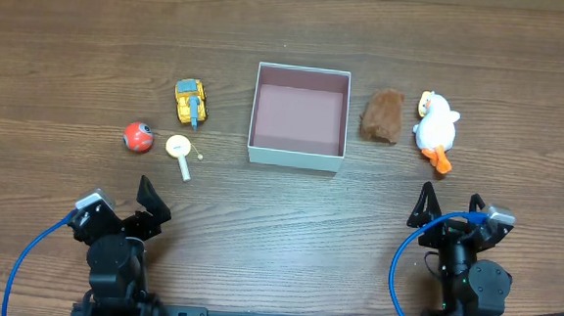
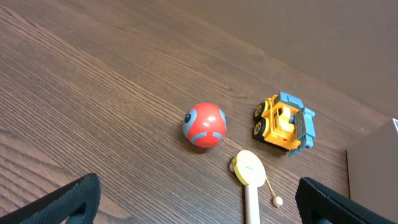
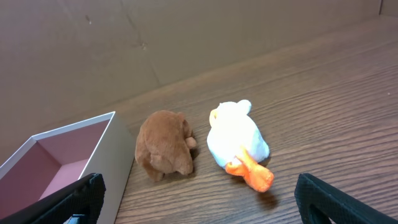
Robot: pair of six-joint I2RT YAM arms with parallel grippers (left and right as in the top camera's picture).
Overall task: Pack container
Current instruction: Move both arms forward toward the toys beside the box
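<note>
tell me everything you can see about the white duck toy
The white duck toy is a soft plush with a fluffy white body, orange feet and a yellow-orange beak. It lies flat on the wooden table, head toward the far side, feet toward the robot. It is the rightmost toy, just right of the brown plush with a narrow gap between them; the container is farther left. Only the table touches it. The right end effector is open and well short of it.
</note>
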